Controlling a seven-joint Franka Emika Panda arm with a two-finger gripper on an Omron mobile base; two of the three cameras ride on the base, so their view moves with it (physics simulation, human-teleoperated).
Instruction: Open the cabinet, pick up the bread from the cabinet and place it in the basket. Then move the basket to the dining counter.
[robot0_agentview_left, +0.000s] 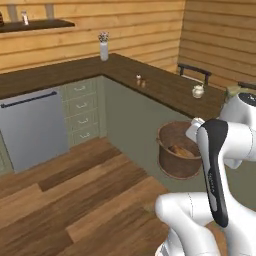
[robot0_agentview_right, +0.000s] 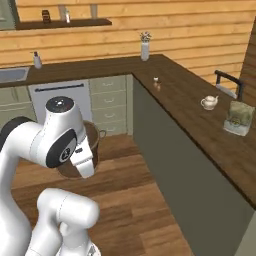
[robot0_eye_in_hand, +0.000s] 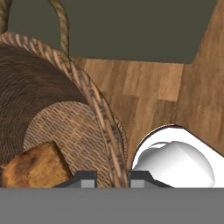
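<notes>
The round brown woven basket (robot0_agentview_left: 172, 162) hangs above the wood floor, close to the olive-grey front of the dining counter (robot0_agentview_left: 165, 86). My gripper (robot0_eye_in_hand: 112, 177) is shut on the basket's rim (robot0_eye_in_hand: 101, 114), one finger inside the wall and one outside. The bread (robot0_eye_in_hand: 36, 167), a brown crusty lump, lies on the basket's woven floor; it also shows as the bread (robot0_agentview_left: 181, 150) inside the basket in the left base view. In the right base view my arm covers most of the basket (robot0_agentview_right: 93, 134). The cabinet is beside the dishwasher.
On the dining counter (robot0_agentview_right: 200, 122) stand a white teapot (robot0_agentview_right: 209, 102), a greenish patterned block (robot0_agentview_right: 237, 118), small shakers (robot0_agentview_left: 140, 80) and a vase (robot0_agentview_left: 103, 47). A dark chair (robot0_agentview_left: 195, 72) stands behind it. A steel dishwasher (robot0_agentview_left: 32, 127) and drawers (robot0_agentview_left: 82, 112) line the far wall.
</notes>
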